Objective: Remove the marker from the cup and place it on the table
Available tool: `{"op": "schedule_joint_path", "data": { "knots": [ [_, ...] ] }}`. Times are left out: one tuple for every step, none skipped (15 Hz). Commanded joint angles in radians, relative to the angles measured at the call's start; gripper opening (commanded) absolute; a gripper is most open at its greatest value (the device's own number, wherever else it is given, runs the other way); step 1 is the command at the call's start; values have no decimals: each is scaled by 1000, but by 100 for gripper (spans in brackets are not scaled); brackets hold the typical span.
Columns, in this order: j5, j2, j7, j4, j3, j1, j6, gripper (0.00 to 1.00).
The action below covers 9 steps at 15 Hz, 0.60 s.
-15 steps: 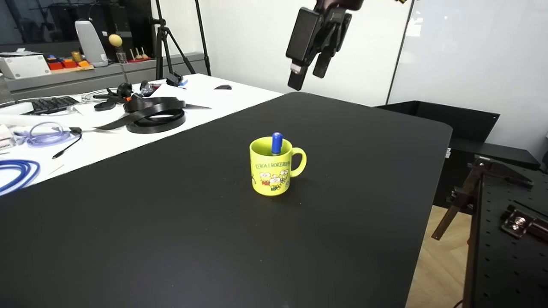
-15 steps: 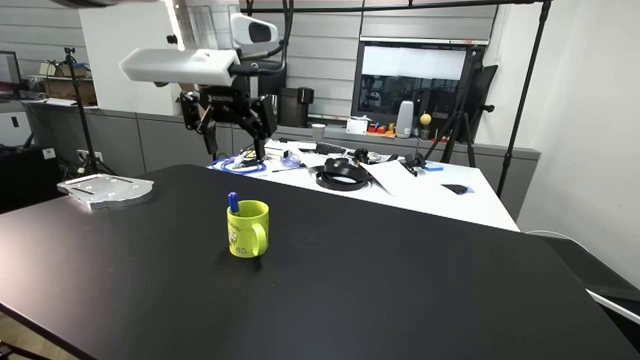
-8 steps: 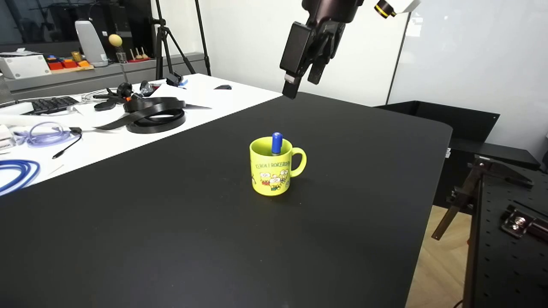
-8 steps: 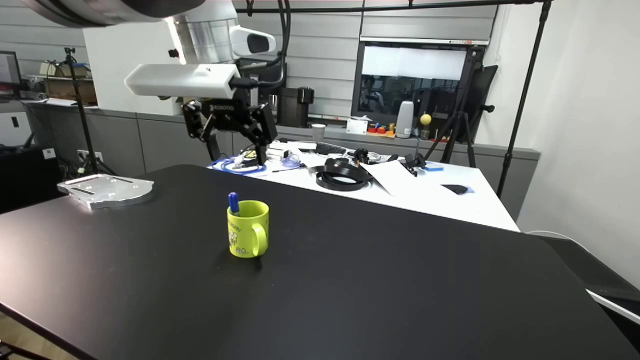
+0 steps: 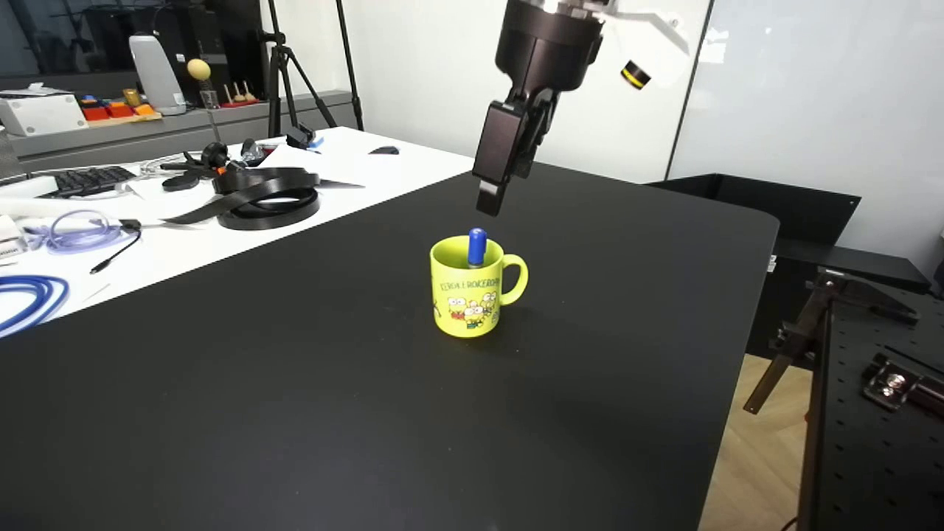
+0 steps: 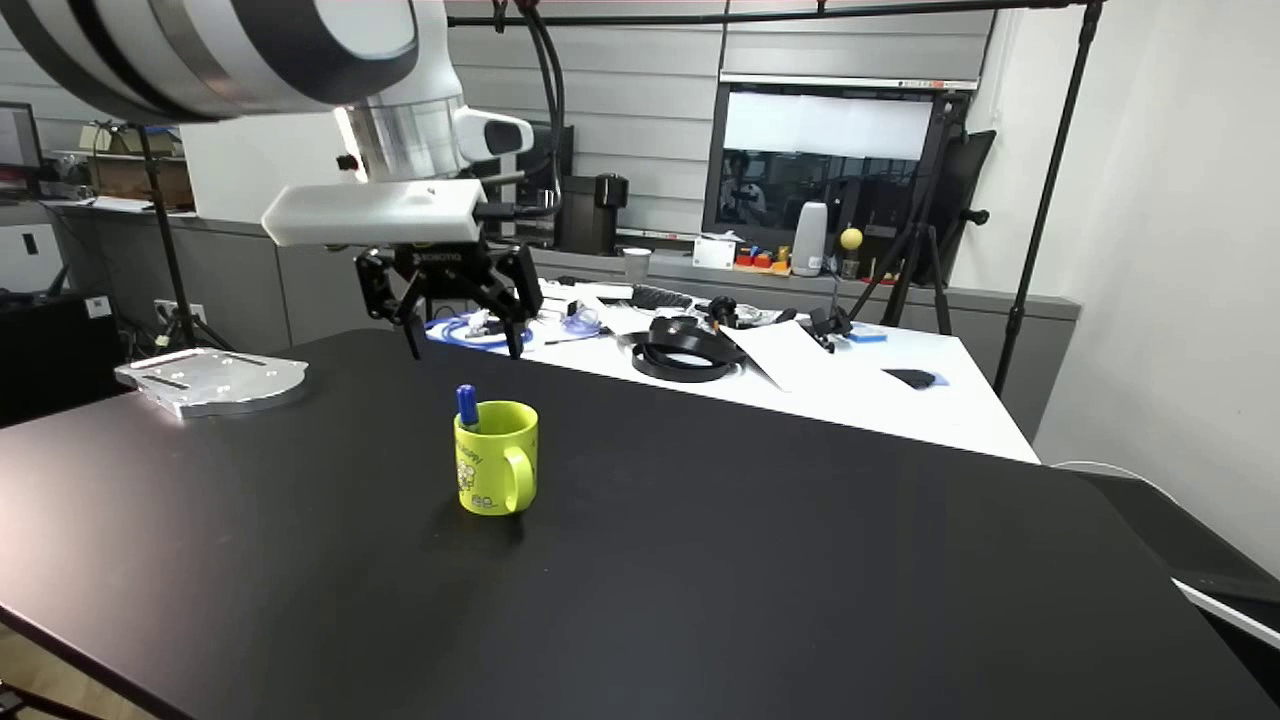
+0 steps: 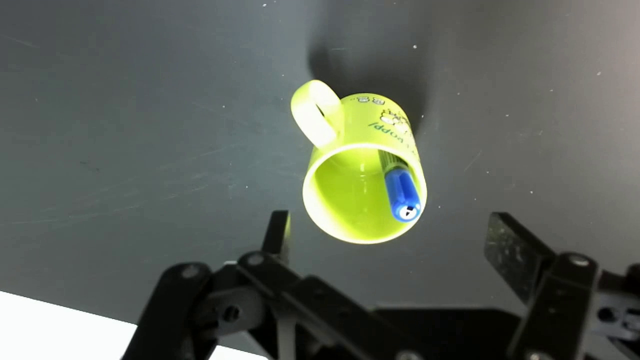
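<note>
One blue marker [image 7: 402, 195] stands in the yellow mug [image 5: 464, 302], cap end up. The cap rises above the rim in both exterior views; the wrist view shows the marker leaning toward the right of the mouth, its cap by the rim and a greyish section below running down inside. The mug's wall hides the lower end in both exterior views. The mug sits upright on the black bench [image 6: 800, 580], with letters and small cartoon figures printed on its side; in an exterior view the handle [image 5: 524, 280] sticks out to the right.

The pincer [image 6: 465, 350] hangs near the mug, higher than its rim and apart from it, the two fingers [image 7: 514, 255] spread with a wide gap between them.

A flat silvery plate [image 6: 215, 382] lies on the bench, well apart from the mug. Past the bench is a white table [image 6: 930, 420] with a coiled black band [image 6: 680, 373] on it. On the ledge behind stands a pale cup [image 6: 637, 266], its inside too small to make out, near a white box [image 6: 714, 252].
</note>
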Motion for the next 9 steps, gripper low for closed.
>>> {"op": "schedule_joint_path", "data": {
  "knots": [
    [-136,126,79,88,-6,-10,33,100],
    [-163,149,91,106,-16,-2,33,100],
    [-175,172,95,125,-21,6,30,100],
    [-187,192,97,141,-24,12,28,100],
    [-177,209,85,153,-16,15,26,100],
    [-172,224,78,162,-12,18,23,100],
    [-152,236,62,167,1,18,23,100],
    [-141,248,54,174,9,19,21,100],
    [-115,258,32,179,11,28,17,100]
  ]
}}
